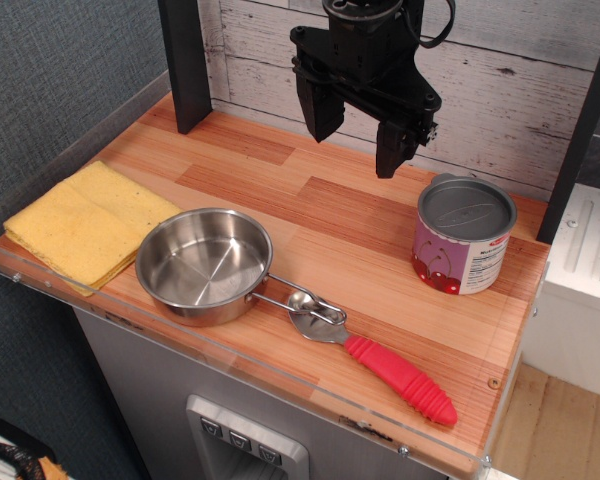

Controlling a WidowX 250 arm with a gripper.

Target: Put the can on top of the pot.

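The can (463, 235) stands upright at the right side of the wooden table, grey lid up, pink-and-white label with red cherries facing front. The pot (205, 265), a shiny shallow steel saucepan, sits empty at the front left of centre; its thin handle runs right to the metal head of a separate utensil, whose red ribbed handle lies near the front edge. My black gripper (357, 135) hangs open and empty above the back middle of the table, up and to the left of the can, touching nothing.
A folded yellow cloth (90, 222) lies at the left end of the table, next to the pot. A clear plastic rim (280, 385) lines the front and left edges. Dark posts (185, 62) stand at the back left and right before a white plank wall.
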